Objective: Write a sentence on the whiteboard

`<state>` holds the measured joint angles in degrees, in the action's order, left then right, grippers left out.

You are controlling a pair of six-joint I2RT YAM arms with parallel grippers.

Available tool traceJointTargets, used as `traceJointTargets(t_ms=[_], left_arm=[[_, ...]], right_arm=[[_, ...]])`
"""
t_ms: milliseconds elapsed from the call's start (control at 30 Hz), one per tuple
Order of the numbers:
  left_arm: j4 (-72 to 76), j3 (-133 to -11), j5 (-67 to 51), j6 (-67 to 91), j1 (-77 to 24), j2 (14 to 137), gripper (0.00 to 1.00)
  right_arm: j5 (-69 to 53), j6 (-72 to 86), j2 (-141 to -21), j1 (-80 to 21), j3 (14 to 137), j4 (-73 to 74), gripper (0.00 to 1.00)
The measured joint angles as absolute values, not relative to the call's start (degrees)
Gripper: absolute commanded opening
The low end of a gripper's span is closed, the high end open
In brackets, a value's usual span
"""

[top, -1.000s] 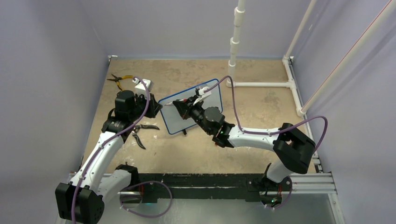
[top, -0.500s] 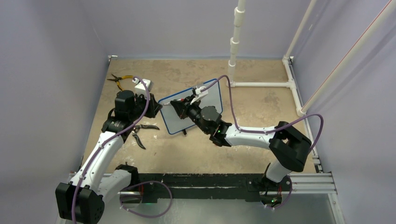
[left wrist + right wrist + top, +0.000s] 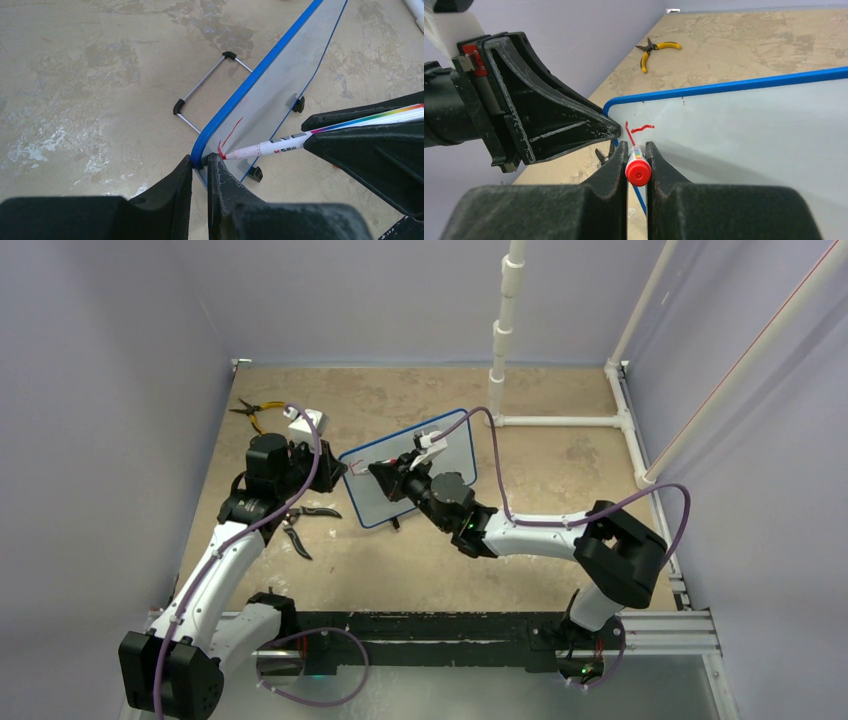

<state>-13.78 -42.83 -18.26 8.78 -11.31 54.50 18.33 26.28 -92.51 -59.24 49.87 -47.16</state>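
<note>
The whiteboard [image 3: 452,452], white with a thin blue frame, stands tilted on its feet mid-table. My left gripper [image 3: 200,162] is shut on the whiteboard's [image 3: 280,95] blue corner. My right gripper [image 3: 636,147] is shut on a red-capped marker [image 3: 638,171], whose tip touches the whiteboard [image 3: 749,130] near that corner. Of the sentence, only two short red strokes [image 3: 639,129] show: one upright, one crosswise. In the left wrist view the marker [image 3: 270,146] meets the red strokes [image 3: 231,132] just beside my finger. From above, the writing shows between the grippers.
Yellow-handled pliers [image 3: 255,412] lie at the far left. Black cutters [image 3: 305,525] lie left of the board, near my left arm. A white pipe frame [image 3: 560,421] runs behind the board and along the right edge.
My right arm has shifted slightly down over the board, carrying the marker. The left gripper and the board have not moved.
</note>
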Motion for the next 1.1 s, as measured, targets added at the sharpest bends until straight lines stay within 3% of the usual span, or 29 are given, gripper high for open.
traceJointTargets(t_ms=[1100], left_arm=[[-13.8,-42.8,-18.3,8.8,-11.3,54.5,0.0]], right_arm=[[17.4,27.5,-89.8,-59.6,46.7,-46.9,0.0]])
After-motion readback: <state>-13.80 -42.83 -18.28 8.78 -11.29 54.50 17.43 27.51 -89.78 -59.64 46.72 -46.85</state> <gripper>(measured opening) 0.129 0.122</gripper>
